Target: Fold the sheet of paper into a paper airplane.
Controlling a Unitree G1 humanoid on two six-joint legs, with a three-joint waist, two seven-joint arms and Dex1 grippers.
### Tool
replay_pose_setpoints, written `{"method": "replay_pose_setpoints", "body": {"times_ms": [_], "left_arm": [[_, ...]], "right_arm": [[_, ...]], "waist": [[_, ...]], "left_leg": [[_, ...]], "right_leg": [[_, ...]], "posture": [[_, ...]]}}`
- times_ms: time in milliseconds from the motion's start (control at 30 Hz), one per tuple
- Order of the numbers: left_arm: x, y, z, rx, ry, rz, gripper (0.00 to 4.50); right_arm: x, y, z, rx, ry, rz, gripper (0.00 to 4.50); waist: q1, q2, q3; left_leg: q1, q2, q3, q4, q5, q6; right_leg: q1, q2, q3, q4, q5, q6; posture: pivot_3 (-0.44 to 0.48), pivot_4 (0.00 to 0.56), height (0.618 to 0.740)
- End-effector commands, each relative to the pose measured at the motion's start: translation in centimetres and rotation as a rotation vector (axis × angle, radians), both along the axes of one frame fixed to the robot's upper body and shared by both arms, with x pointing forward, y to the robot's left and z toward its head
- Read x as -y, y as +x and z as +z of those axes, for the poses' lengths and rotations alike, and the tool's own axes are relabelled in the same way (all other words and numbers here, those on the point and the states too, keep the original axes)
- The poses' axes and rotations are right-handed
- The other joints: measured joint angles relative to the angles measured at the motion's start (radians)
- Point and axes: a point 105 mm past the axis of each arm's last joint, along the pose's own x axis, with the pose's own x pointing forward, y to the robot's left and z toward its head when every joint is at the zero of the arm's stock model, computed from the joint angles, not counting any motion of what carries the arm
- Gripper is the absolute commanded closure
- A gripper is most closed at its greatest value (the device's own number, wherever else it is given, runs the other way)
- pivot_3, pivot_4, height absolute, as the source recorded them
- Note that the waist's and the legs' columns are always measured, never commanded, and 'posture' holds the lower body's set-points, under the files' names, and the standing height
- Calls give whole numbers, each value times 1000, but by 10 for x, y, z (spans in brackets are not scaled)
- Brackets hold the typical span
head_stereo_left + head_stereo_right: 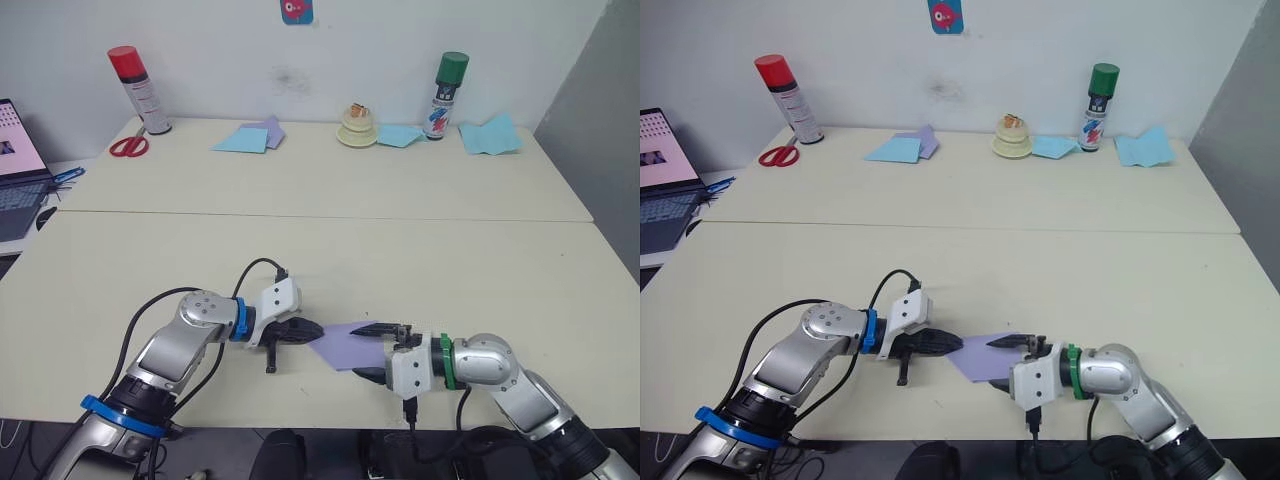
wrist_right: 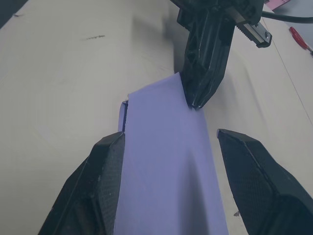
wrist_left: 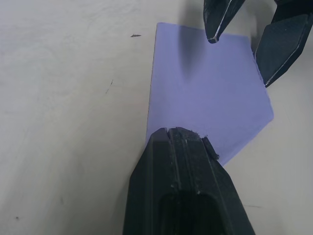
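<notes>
The sheet of paper [image 1: 345, 345], folded into a small lavender piece, lies flat on the near part of the counter [image 1: 330, 250], between the two grippers. The left gripper [image 1: 312, 329] comes in from the left with its jaws pressed together on the paper's left corner, pinching it. The right gripper [image 1: 372, 350] reaches in from the right with its jaws spread, one finger above the far edge of the paper and the other beside its near edge; in the right wrist view the paper runs between the two open fingers [image 2: 98, 181] toward the left gripper's closed tip.

Along the far edge of the counter stand a red-capped spray can [image 1: 139, 90] at the left with red scissors [image 1: 129, 146] beside it, light blue papers [image 1: 243, 140] with a lavender scrap, a small cream-coloured stack [image 1: 357, 128], a green-capped spray can [image 1: 447, 96] and more blue papers [image 1: 490, 135]. A laptop [image 1: 18, 165] sits at the far left.
</notes>
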Motion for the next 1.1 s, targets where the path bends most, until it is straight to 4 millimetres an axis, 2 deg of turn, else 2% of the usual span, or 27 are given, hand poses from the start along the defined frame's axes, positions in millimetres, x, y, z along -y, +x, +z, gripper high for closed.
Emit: {"method": "replay_pose_setpoints", "body": {"times_ms": [33, 567, 900, 1000, 1100], "left_arm": [[2, -5, -4, -16, 19, -24, 4500], [2, -8, -9, 2, 40, -60, 4500], [1, -9, -10, 5, 46, -68, 4500], [2, -8, -9, 14, 46, -75, 4500], [1, -8, -7, 25, 50, -89, 4500]], "right_arm": [[-2, 3, 8, 45, 9, 0, 1410], [16, 16, 13, 172, -18, -38, 1410], [15, 12, 10, 131, -10, 43, 1410], [15, 11, 3, 91, -31, 80, 1975], [13, 14, 0, 82, -37, 92, 3056]], "waist": [[0, 0, 0], [0, 0, 0], [-1, 0, 0], [-1, 0, 0], [-1, 0, 0]], "left_leg": [[0, 0, 0, 0, 0, 0], [0, 0, 0, 0, 0, 0], [0, 0, 0, 0, 0, 0], [0, 0, 0, 0, 0, 0], [0, 0, 1, 0, 0, 0]], "right_leg": [[0, 0, 0, 0, 0, 0], [0, 0, 0, -1, 0, 0], [0, 0, 0, -1, 0, 0], [0, 0, 0, -1, 0, 0], [0, 0, 0, -1, 0, 0]], "posture": [[0, 150, 725], [0, 150, 725], [0, 150, 725], [0, 150, 725], [0, 150, 725]]}}
